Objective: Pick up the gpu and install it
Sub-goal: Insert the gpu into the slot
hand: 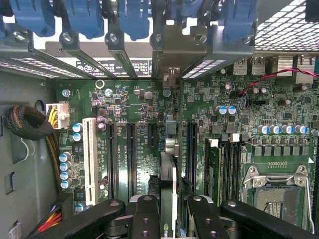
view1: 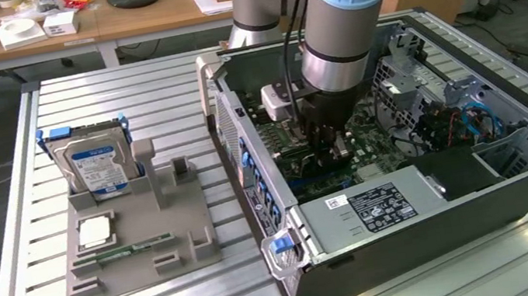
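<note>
Standing edge-on, gpu bracket-end toward slots

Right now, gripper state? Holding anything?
Gripper: closed on the gpu, held edge-on over the motherboard slots inside the case.

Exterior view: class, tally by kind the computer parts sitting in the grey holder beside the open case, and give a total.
Hard drive, standing upright: 1
Processor chip, lying flat: 1
Memory stick, standing on its long edge: 1
Total in the grey holder: 3
</note>
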You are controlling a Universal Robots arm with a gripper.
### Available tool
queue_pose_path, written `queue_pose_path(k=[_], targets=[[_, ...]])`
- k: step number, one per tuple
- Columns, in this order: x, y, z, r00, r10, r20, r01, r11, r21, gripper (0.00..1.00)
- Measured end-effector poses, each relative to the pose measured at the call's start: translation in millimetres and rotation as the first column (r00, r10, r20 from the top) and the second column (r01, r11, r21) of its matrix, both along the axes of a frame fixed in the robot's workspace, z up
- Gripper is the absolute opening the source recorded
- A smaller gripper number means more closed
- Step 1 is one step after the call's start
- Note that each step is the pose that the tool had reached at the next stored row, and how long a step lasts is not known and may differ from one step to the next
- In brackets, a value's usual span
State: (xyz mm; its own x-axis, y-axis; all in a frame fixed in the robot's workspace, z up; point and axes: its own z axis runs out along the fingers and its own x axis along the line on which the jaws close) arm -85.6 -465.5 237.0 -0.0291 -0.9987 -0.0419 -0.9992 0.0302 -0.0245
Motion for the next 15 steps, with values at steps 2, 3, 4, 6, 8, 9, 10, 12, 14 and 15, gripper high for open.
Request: queue_pose_path(k=[2, 3, 4, 6, 8, 9, 10, 12, 14, 15], targets=[[0.0, 0.0, 0.0, 1.0, 0.0, -0.0001, 0.0, 1.0, -0.0001, 0.26], [-0.1, 0.0, 0.0, 1.0, 0.0, 0.0, 0.0, 1.0, -0.0001, 0.26], [-0.2, 0.0, 0.0, 1.0, 0.0, 0.0, 0.0, 1.0, -0.0002, 0.26], [-0.4, 0.0, -0.1, 1.0, 0.0, 0.0, 0.0, 1.0, -0.0001, 0.26], [-0.8, 0.0, 0.0, 1.0, 0.0, -0.0002, 0.0, 1.0, -0.0003, 0.26], [-0.9, 0.0, 0.0, 1.0, 0.0, -0.0001, 0.0, 1.0, -0.0002, 0.26], [-1.0, 0.0, 0.0, 1.0, 0.0, -0.0001, 0.0, 1.0, -0.0002, 0.26], [-1.0, -0.1, -0.5, 1.0, 0.0, -0.0002, 0.0, 1.0, -0.0004, 0.26], [-1.2, -0.1, -1.7, 1.0, 0.0, -0.0005, 0.0, 1.0, -0.0002, 0.26], [-1.2, 0.0, -1.8, 1.0, 0.0, -0.0002, 0.0, 1.0, -0.0001, 0.26]])
